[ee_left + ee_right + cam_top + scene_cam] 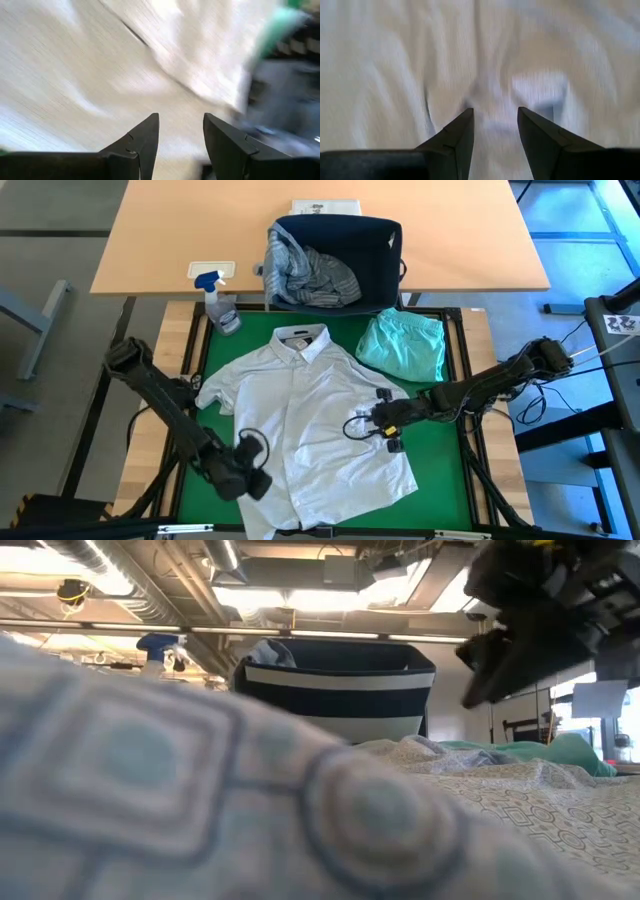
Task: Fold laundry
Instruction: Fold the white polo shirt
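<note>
Shirt lies flat under both claws. Left claw spread, empty, at its hem; right claw spread over its chest. Next, I judge: grip an edge to fold.

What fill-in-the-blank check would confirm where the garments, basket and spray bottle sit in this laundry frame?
1. The pale short-sleeved button-up shirt lies spread flat on the ____ mat.
2. The folded mint-teal garment lies beside the shirt's ____ shoulder, as the high view shows it.
3. The grey-blue striped shirt sits crumpled inside the navy fabric ____.
4. The clear spray bottle has a ____ trigger head.

Missing words: green; right; basket; blue
</note>
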